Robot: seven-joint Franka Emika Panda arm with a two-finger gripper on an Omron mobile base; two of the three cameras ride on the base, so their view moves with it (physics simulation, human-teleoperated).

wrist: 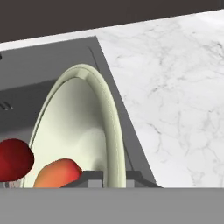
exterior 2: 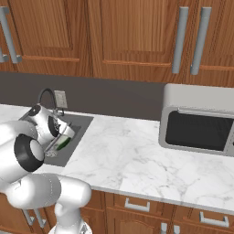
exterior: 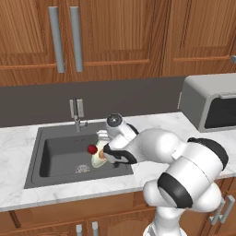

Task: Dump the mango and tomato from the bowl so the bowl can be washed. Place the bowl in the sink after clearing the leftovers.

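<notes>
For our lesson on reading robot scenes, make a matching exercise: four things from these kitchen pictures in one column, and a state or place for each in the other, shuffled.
1. bowl
2. tomato
3. microwave
4. faucet

A. stands on the counter
B. tipped on edge, rim clamped in the jaws
C. rises behind the sink
D. deep red, at the bowl's lower edge

Pairs: 1-B, 2-D, 3-A, 4-C

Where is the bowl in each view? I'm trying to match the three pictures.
Left base view: bowl tipped over the sink, centre-left.
Right base view: bowl rim at left, beside the arm.
Hand view: bowl lower left, on edge.
Shared landmark: the sink.
</notes>
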